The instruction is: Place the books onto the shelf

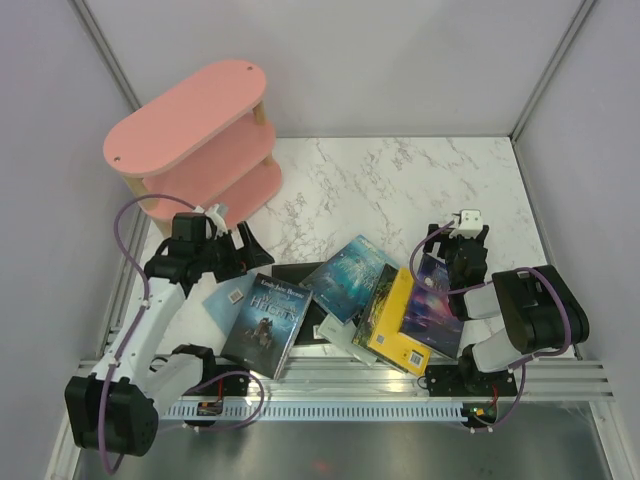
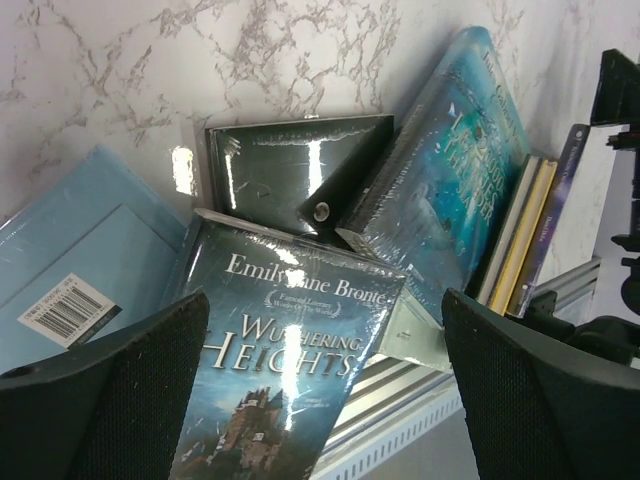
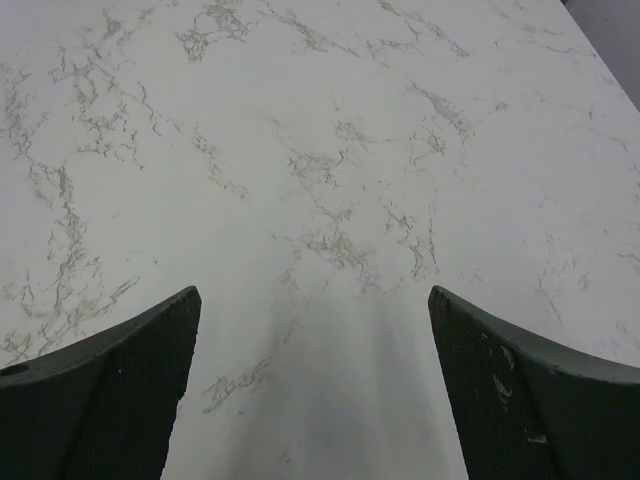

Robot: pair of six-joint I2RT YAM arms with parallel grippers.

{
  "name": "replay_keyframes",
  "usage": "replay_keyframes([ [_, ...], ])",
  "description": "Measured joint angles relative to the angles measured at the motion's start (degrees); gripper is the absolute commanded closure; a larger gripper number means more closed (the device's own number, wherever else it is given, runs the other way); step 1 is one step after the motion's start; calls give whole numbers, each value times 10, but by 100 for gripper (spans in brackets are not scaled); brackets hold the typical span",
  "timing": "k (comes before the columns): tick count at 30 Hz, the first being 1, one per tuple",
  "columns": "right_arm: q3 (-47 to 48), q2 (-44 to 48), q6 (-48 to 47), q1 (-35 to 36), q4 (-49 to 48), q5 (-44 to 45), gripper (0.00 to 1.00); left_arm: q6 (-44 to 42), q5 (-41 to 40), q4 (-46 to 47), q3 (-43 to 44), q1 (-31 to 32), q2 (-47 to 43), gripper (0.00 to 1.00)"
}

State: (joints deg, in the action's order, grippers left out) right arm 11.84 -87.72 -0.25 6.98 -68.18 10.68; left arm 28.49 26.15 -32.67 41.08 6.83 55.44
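Top external view: a white marble tabletop [image 1: 400, 190] fills the cell, with one shelf [image 1: 185, 115] standing upright in its far-left corner. The shelf has three pink oval boards stacked on light wooden posts.

All the books lie on the tabletop in a loose, overlapping fan along the near edge, between the two arms and well apart from the shelf. Eight covers can be counted. From left to right they are:
- a pale blue book [image 1: 228, 297] with a barcode sticker;
- a dark "Wuthering Heights" [image 1: 267, 322] showing a castle, partly overlapping the blue one;
- a glossy black book [image 1: 298, 272] with a snap button, which is clearer in the left wrist view [image 2: 290, 170];
- a teal starry book [image 1: 350, 275] lying across the black one;
- a pale green book;
- a dark green book;
- a yellow book [image 1: 402, 322];
- a purple galaxy book [image 1: 435, 305] lying on the yellow one.


The left arm [image 1: 150, 310] has its jaws spread fully wide above the pale blue and "Wuthering Heights" covers, holding nothing. The right arm [image 1: 530, 310] also has its jaws fully wide and empty, over bare marble just beyond the purple book.
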Motion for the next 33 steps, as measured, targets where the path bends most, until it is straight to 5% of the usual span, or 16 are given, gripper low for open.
replay_keyframes([
  [12,8,13,4,4,24,31,2,-44,-28,-128,111,0,17,0],
  [16,108,120,33,54,248,59,2,-49,-75,-150,111,0,-11,0],
  [20,335,204,169,89,487,44,2,-49,-109,-175,112,0,15,0],
  [25,466,261,271,283,616,53,2,-49,-109,-177,101,0,72,0],
  [29,422,247,459,334,648,4,2,-49,-109,-175,101,0,78,0],
  [33,165,203,657,290,433,-130,2,-49,-109,-169,101,0,82,0],
])
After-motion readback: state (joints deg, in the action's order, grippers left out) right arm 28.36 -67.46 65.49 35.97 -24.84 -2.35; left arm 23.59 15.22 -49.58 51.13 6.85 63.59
